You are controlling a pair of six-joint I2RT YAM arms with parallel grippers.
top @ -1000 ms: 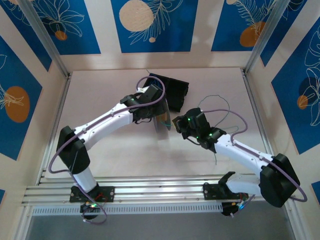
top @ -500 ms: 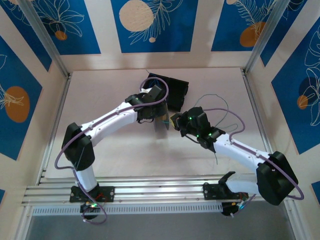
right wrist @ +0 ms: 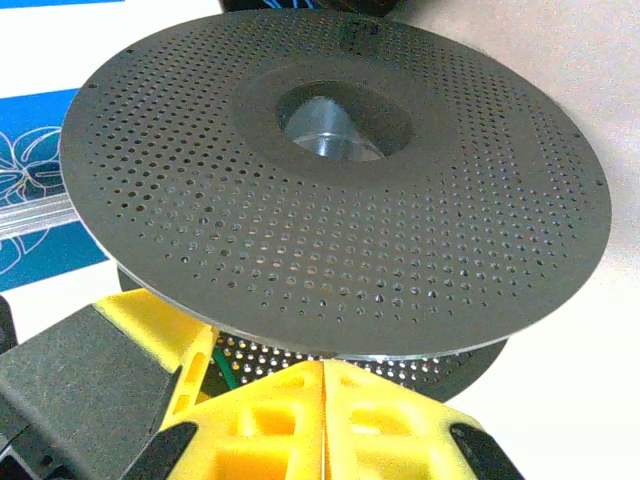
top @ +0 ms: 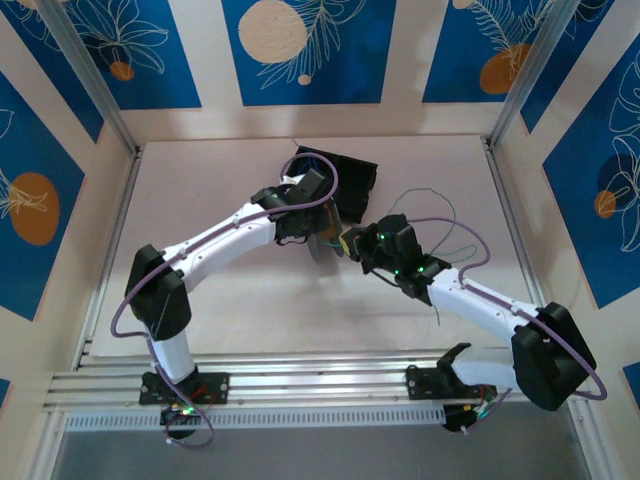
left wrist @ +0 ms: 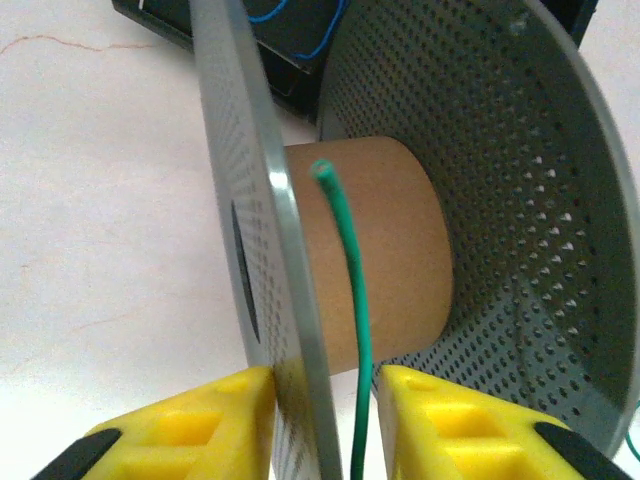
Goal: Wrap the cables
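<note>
Over the pale desk point(top: 220, 180), near the black plastic tray point(top: 355, 180): grey perforated metal spool point(left wrist: 370, 270), one flange between the left tool's part-open jaws, apparently for winding. The right tool point(right wrist: 325, 385) is closed beside it; whether it holds anything, I cannot tell. A thin green cable point(left wrist: 355, 300) crosses the cardboard core.

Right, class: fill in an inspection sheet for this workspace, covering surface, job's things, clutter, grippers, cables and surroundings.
Surface: pale matt table.
Job's things: grey perforated spool with brown cardboard core, on edge; thin green cable lying across the core; thin blue cables in the black tray.
Clutter: nothing seen.
Grippers: left gripper, jaws part open around one spool flange with the green cable beside it; right gripper, jaws shut beside the spool.
Cables: thick lilac cables run along both arms.
Surroundings: blue-and-cream leaf-print panels; aluminium frame rails.
</note>
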